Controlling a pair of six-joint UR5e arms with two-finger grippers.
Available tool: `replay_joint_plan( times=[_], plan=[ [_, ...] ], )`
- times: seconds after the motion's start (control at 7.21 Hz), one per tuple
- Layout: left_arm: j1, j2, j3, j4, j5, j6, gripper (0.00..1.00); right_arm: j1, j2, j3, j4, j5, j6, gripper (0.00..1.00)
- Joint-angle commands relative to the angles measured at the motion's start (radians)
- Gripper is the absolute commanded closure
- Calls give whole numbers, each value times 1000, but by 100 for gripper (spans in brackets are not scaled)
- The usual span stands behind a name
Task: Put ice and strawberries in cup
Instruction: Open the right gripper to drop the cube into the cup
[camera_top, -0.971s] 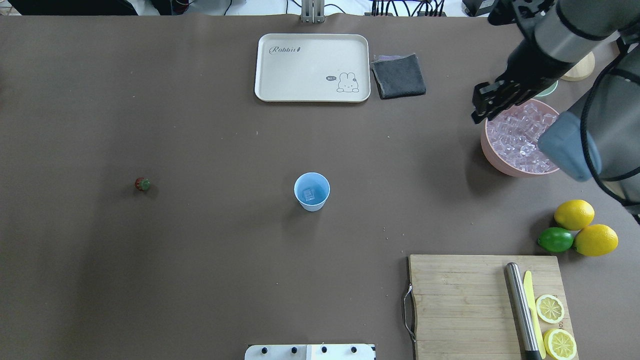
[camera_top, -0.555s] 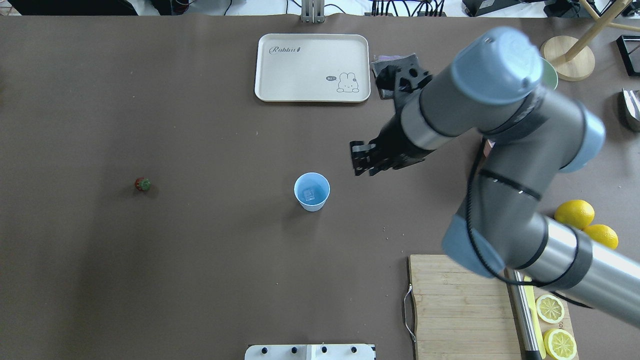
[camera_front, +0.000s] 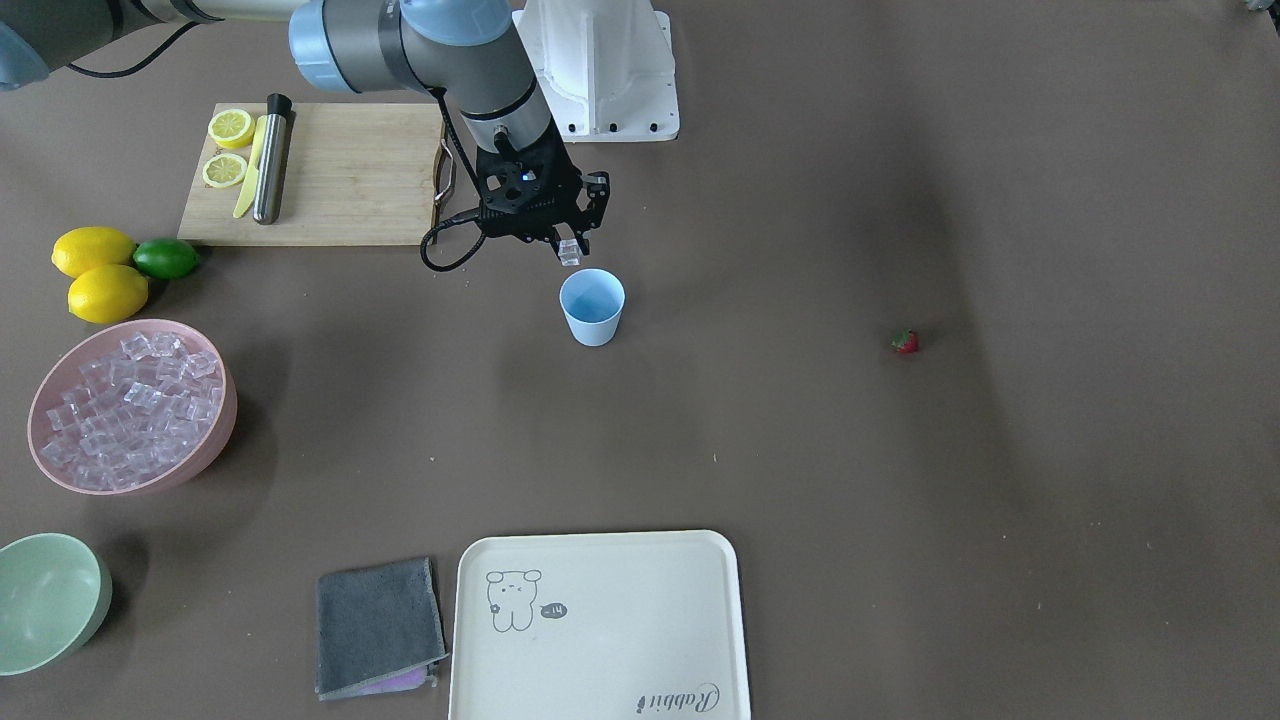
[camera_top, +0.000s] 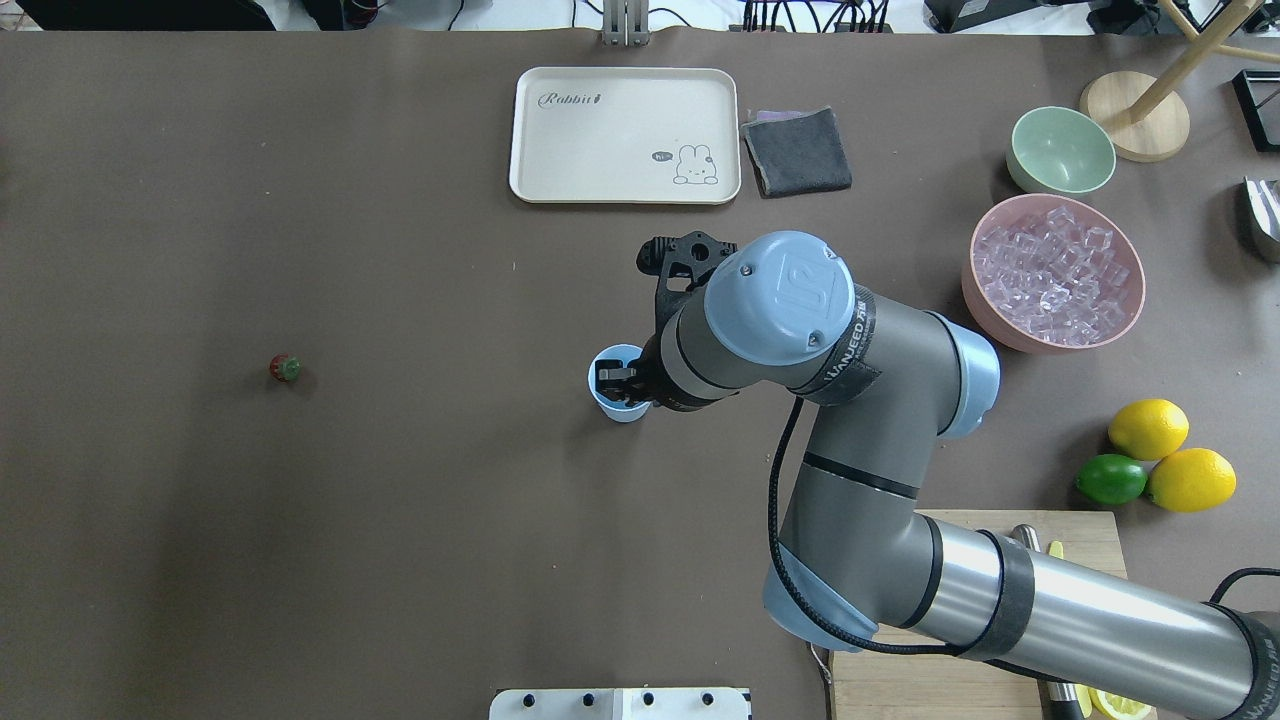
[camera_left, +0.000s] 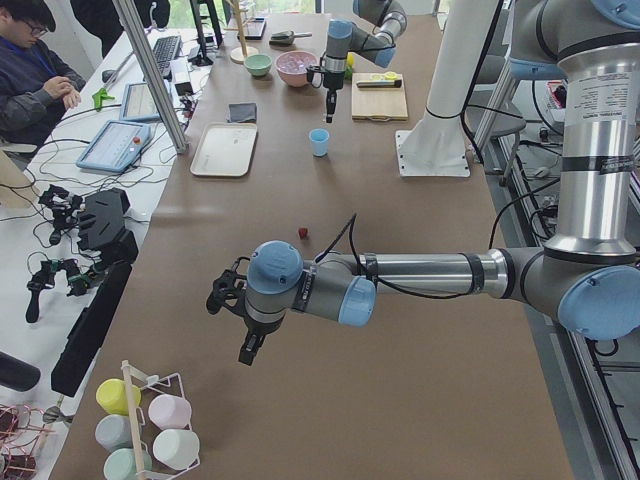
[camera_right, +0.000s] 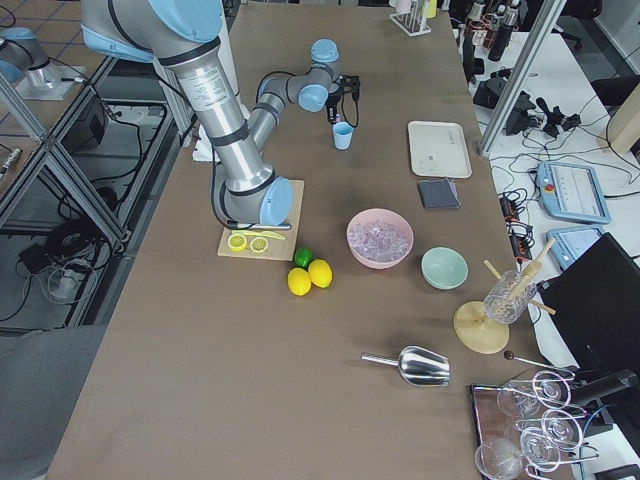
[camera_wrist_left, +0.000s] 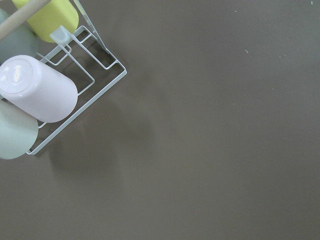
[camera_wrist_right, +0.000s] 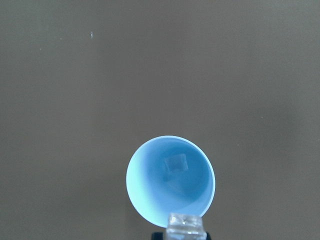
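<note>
The light blue cup (camera_front: 592, 307) stands mid-table with one ice cube (camera_wrist_right: 175, 164) on its bottom. My right gripper (camera_front: 569, 248) hangs just above the cup's rim on the robot's side, shut on a clear ice cube (camera_wrist_right: 186, 225). In the overhead view it (camera_top: 622, 382) covers part of the cup (camera_top: 620, 413). The tiny red strawberry (camera_top: 285, 368) lies alone far to the left of the cup. My left gripper (camera_left: 250, 348) hovers over bare table far from it; I cannot tell if it is open or shut.
A pink bowl (camera_top: 975, 300) full of ice stands at the right, with a pale green bowl (camera_top: 1062, 150) behind it. A white tray (camera_top: 625, 135) and grey cloth (camera_top: 797, 150) lie at the back. Lemons and a lime (camera_top: 1110, 480) sit by the cutting board (camera_front: 340, 170). A cup rack (camera_wrist_left: 40, 95) stands near the left wrist.
My right arm swung from the pink ice bowl leftward across the table and now holds an ice cube over the cup. The strawberry and cup have not moved.
</note>
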Motion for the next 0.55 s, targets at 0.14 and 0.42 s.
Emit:
replay_joint_plan(
  times=[0.14,0.42],
  plan=[
    [18,-2,2,-1,1,-2,1,-3,68,-79,1,-14,5,100],
    [18,-2,5,1,1,-2,1,2,70,-92,1,-14,3,100]
  ],
)
